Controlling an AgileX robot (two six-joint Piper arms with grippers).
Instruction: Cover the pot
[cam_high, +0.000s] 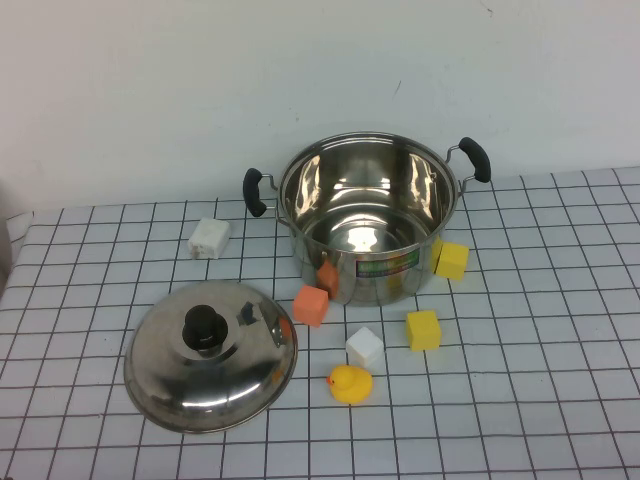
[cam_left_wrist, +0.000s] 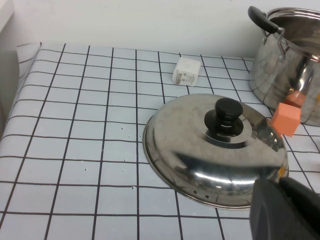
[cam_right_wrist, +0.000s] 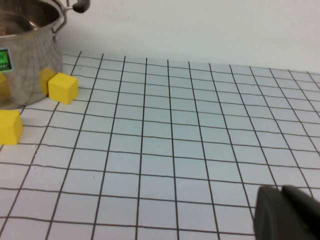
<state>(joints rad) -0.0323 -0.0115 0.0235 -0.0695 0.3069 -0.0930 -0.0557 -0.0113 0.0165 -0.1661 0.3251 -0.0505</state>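
The shiny steel pot (cam_high: 368, 215) with two black side handles and a green-yellow label stands open at the back middle of the table. The domed steel lid (cam_high: 211, 355) with a black knob (cam_high: 205, 327) lies flat on the table, left of and nearer than the pot. Neither arm shows in the high view. In the left wrist view my left gripper (cam_left_wrist: 282, 210) is shut and empty, just short of the lid's near rim (cam_left_wrist: 200, 150), with the pot (cam_left_wrist: 290, 75) beyond. In the right wrist view my right gripper (cam_right_wrist: 285, 212) is shut and empty over bare table, far from the pot (cam_right_wrist: 25, 60).
An orange block (cam_high: 311, 305), a white block (cam_high: 364, 346), a yellow block (cam_high: 423, 330) and a yellow toy duck (cam_high: 350, 384) lie in front of the pot. Another yellow block (cam_high: 452, 260) touches its right side. A white block (cam_high: 209, 238) lies to its left.
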